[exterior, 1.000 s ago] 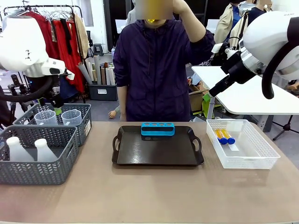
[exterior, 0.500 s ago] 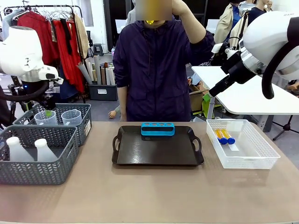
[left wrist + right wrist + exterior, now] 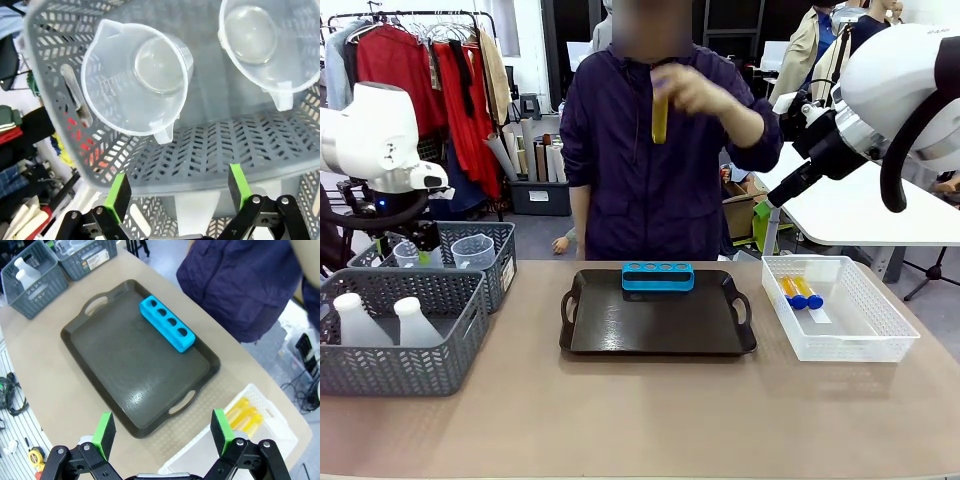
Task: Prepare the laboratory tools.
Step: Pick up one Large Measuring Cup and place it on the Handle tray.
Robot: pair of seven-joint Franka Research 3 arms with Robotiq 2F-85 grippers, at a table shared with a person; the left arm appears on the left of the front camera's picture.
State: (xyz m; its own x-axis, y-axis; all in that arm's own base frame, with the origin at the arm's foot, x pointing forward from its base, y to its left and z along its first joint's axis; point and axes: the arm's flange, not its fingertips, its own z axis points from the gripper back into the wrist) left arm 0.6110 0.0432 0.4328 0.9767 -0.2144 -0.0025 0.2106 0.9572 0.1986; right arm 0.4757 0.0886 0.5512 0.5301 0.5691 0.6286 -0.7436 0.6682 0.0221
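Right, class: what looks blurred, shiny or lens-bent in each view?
Front view: the person's hand and yellow tube are motion-blurred. Left wrist view: soft beakers, bowed grey basket. Right wrist view: sheen on the tray.

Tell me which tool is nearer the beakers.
Left. The left tool hangs open just over the grey basket holding the beakers. The right tool is high over the table's other side, above the tray and white basket.
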